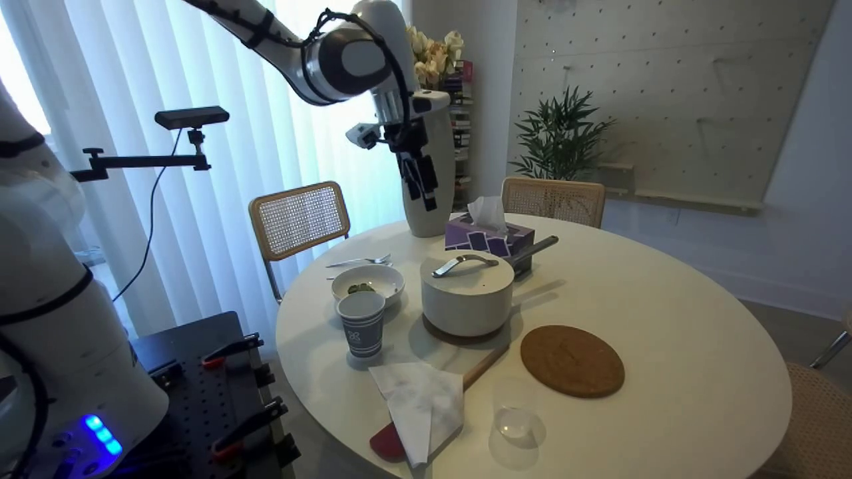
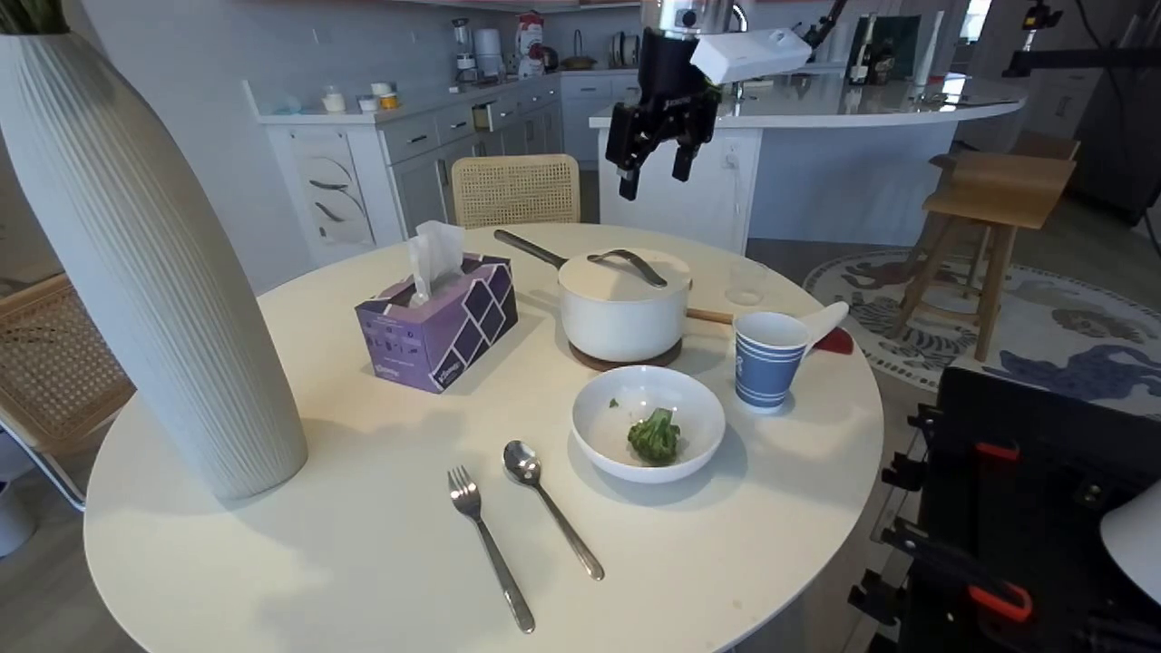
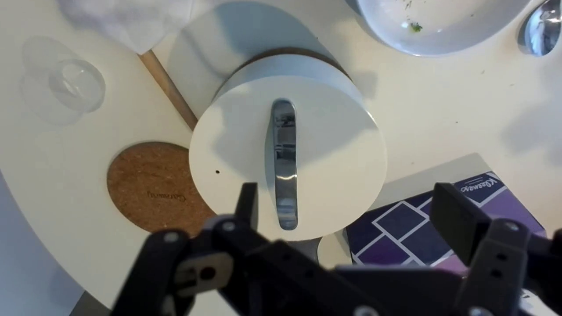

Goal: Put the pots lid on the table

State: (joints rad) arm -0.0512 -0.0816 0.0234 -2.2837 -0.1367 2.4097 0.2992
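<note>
1. All views show the lid [image 1: 468, 277] on the pot [image 1: 466, 309], which stands on a brown trivet [image 1: 464, 340] on the table [image 1: 679, 332].
2. The gripper [image 2: 654, 181] hangs clear of the lid, fingers [image 3: 249, 202] apart, plainest in the wrist view.
3. Only the wrist view reads lettering on the cork mat [image 3: 151, 186].
4. An exterior view shows the spoon [image 2: 555, 510] whole, the wrist view its bowl.

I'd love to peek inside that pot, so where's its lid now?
The lid sits on top of the pot. In an exterior view, it is right of the purple tissue box and behind the white bowl.
</note>
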